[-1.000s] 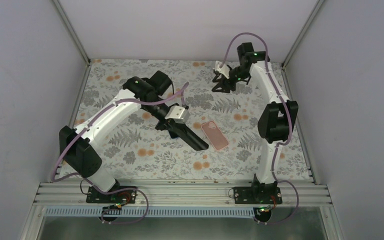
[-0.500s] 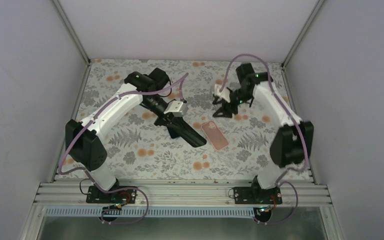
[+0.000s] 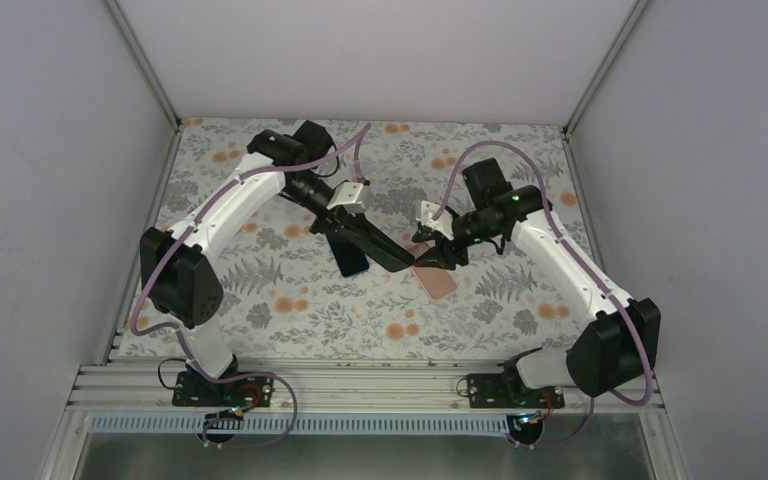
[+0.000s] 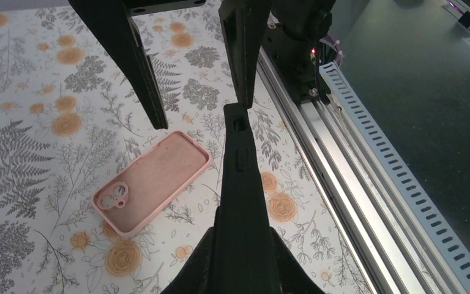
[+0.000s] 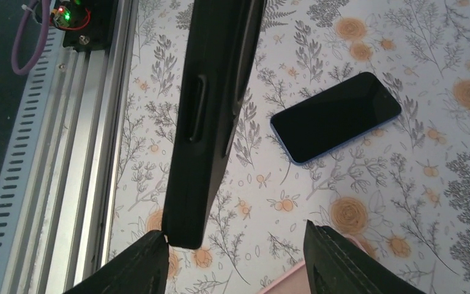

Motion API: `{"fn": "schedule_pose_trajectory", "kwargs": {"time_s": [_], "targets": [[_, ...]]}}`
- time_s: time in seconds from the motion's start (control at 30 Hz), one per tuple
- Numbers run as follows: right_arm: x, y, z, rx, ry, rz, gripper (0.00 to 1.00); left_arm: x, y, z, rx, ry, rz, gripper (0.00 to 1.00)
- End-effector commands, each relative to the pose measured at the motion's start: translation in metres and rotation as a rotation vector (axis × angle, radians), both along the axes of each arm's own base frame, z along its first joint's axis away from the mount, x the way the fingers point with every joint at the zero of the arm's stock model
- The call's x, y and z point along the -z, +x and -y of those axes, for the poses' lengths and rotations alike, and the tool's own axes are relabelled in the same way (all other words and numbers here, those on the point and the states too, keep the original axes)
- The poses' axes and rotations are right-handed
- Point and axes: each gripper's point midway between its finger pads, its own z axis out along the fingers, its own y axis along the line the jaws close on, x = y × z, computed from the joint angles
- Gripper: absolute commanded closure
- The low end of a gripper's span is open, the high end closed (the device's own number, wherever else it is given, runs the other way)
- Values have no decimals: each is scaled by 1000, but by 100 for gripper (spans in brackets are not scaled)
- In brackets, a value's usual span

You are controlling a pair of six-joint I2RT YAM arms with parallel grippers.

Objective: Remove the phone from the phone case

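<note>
My left gripper (image 3: 365, 240) is shut on a black phone case (image 3: 390, 255) and holds it edge-on above the table; I cannot tell if anything is inside it. In the left wrist view the case (image 4: 240, 184) runs up from my gripper (image 4: 242, 245). My right gripper (image 3: 438, 252) is open, with its fingers on either side of the case's far end. In the right wrist view the case's tip (image 5: 208, 122) sits against the left finger of that gripper (image 5: 235, 233). A phone (image 3: 352, 263) with a blue rim lies screen-up on the table, also in the right wrist view (image 5: 336, 116).
An empty pink phone case (image 3: 438, 283) lies open side up on the flowered table, just below the right gripper, and shows in the left wrist view (image 4: 153, 180). The metal rail (image 3: 360, 385) with both arm bases runs along the near edge. White walls stand on three sides.
My right arm has swung from the far back down to the middle, and its open gripper now reaches the black case's end. My left arm has drawn back a little with the case.
</note>
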Motion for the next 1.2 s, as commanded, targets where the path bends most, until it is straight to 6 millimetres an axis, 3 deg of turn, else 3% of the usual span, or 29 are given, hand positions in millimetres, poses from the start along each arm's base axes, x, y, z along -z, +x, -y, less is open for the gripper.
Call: {"fn": "schedule_pose_trajectory", "kwargs": {"time_s": [0.0, 0.33, 0.97, 1.17], "targets": [[-2, 1, -14, 3, 45, 0, 43, -25, -1, 11, 28, -115, 11, 98], [-4, 11, -15, 24, 37, 38, 47, -27, -6, 8, 30, -114, 10, 98], [-14, 15, -5, 6, 20, 38, 43, -14, -6, 4, 17, -58, 44, 98], [-5, 28, -2, 48, -9, 74, 48, -26, -8, 6, 21, -89, 38, 98]]}}
